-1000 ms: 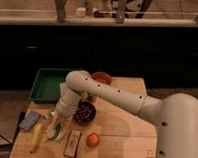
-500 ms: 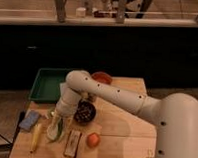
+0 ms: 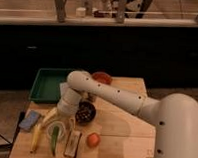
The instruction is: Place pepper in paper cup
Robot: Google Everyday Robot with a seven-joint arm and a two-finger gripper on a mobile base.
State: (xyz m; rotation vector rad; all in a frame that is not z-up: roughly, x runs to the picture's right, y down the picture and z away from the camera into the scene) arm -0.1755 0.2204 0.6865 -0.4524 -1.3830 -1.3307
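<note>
Currently I note the claw (image 3: 60, 119) poised just above the paper cup (image 3: 64, 133) with its jaws apart, holding nothing, since the pepper (image 3: 54, 137) already leans inside that cup, tip overhanging the near rim, so release looks complete.

We found the gripper (image 3: 60, 119) above the short white paper cup (image 3: 64, 132), fingers apart. The small green pepper (image 3: 54, 139) rested in that cup, its end past the rim at 6 o'clock. From the cup, the long yellow banana (image 3: 37, 135) lay at 9 o'clock, the dark round bowl (image 3: 84, 114) at 2, the round orange fruit (image 3: 93, 140) at 3.
</note>
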